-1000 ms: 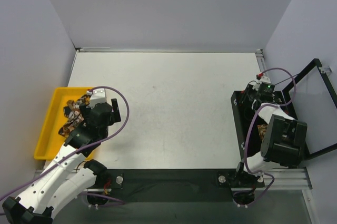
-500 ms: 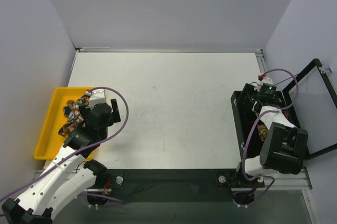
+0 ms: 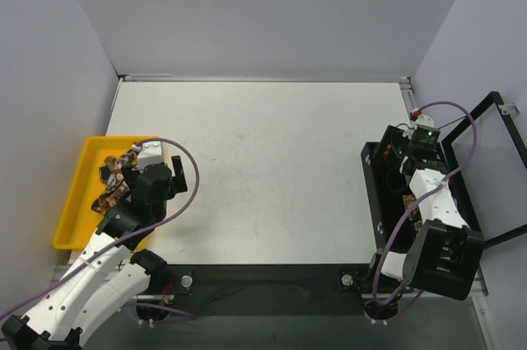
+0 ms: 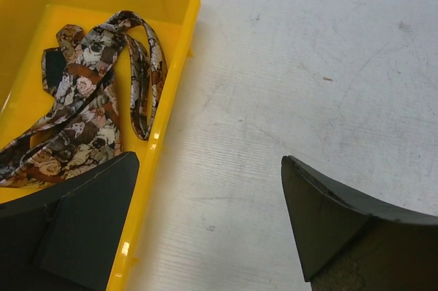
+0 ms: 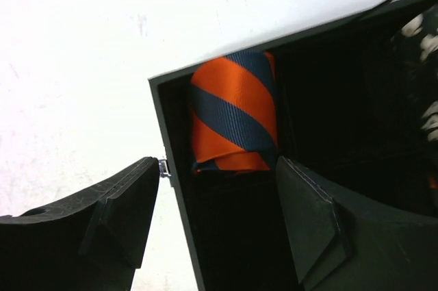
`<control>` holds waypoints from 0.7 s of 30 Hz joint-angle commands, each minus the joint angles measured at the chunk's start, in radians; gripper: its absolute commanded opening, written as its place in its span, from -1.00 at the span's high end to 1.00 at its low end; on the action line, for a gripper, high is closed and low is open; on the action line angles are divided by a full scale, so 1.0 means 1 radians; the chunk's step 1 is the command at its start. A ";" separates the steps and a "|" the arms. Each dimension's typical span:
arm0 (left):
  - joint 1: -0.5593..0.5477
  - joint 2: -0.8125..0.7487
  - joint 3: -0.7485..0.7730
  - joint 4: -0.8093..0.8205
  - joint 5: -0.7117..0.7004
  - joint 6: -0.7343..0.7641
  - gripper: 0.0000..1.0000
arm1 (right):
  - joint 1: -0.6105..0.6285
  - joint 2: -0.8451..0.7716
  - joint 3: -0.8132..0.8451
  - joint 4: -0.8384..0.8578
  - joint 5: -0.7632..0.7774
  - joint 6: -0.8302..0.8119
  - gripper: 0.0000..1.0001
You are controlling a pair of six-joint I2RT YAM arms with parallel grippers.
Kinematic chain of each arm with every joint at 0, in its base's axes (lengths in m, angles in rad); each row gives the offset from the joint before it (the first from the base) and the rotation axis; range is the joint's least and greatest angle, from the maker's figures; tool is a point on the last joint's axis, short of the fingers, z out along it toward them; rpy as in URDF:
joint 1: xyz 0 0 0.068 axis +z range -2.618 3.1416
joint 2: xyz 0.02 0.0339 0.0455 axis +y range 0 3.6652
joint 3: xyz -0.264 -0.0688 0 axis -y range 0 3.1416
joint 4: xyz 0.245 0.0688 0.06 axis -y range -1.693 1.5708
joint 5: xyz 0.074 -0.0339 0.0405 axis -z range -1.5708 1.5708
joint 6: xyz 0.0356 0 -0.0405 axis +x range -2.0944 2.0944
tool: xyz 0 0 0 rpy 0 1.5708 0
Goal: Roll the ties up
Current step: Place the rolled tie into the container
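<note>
Yellow tray (image 3: 72,212) at left edge of white table (image 3: 272,161), open black box (image 3: 372,195) at right edge

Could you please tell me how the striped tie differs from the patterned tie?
The striped tie is rolled up; the patterned tie lies loose and tangled. The striped tie sits in the black box; the patterned tie in the yellow tray. Both are neckties.

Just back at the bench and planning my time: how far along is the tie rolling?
Done: the striped tie sits rolled in the black box, the right gripper open above it. In hand: nothing; the left gripper hangs open over the rim of the yellow tray. Left: the patterned tie lies unrolled in that tray.
</note>
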 commanded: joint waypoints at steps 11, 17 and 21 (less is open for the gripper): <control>-0.005 -0.106 0.097 0.005 -0.066 0.005 -0.95 | -0.005 -0.431 0.368 -0.509 0.138 0.157 -0.53; -0.006 -0.178 0.205 -0.056 -0.169 0.022 -0.95 | 0.073 -0.761 0.404 -0.640 0.302 0.074 -0.98; -0.003 -0.293 0.202 -0.064 -0.191 0.019 -0.95 | 0.088 -0.975 0.368 -0.695 0.350 0.022 -1.00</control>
